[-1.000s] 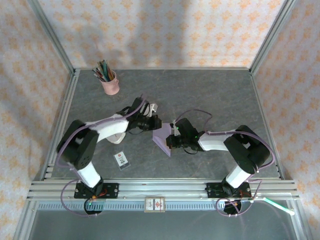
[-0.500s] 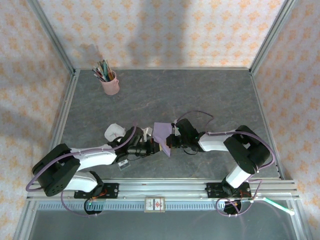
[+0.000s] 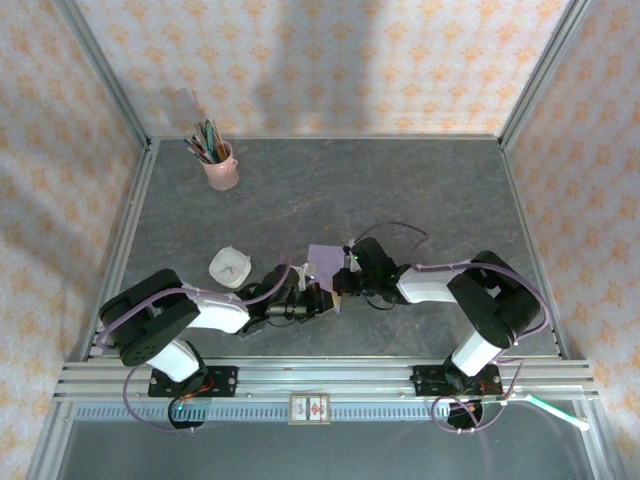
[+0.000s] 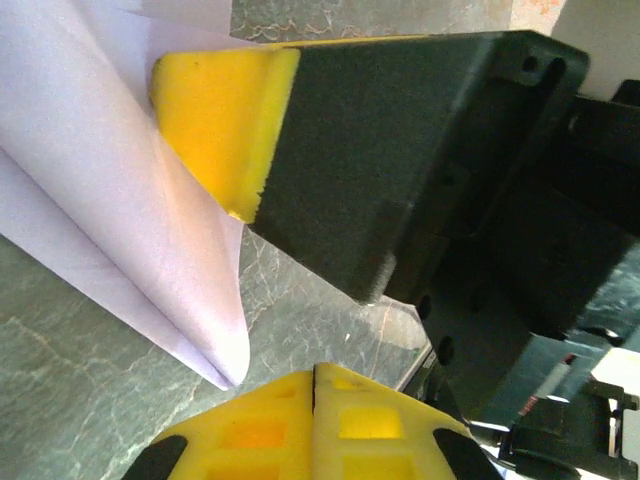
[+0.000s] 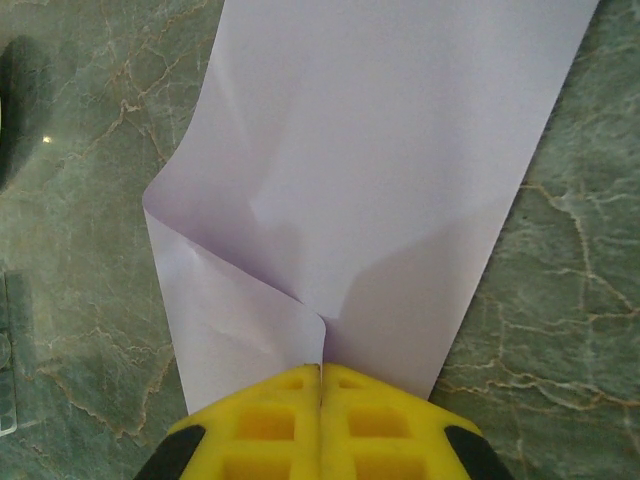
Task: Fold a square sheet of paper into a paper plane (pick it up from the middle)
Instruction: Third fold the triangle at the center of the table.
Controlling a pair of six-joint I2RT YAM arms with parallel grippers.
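I judge the fold about halfway done. The square sheet of paper [image 5: 380,150] is a doubled strip with slanted flaps meeting right at my right gripper [image 5: 320,372], whose fingers are closed on its near edge. My left gripper [image 4: 315,372] has its fingers pressed together on nothing, with the sheet's pointed corner just ahead of them. The narrowing and wing creases are still to do.
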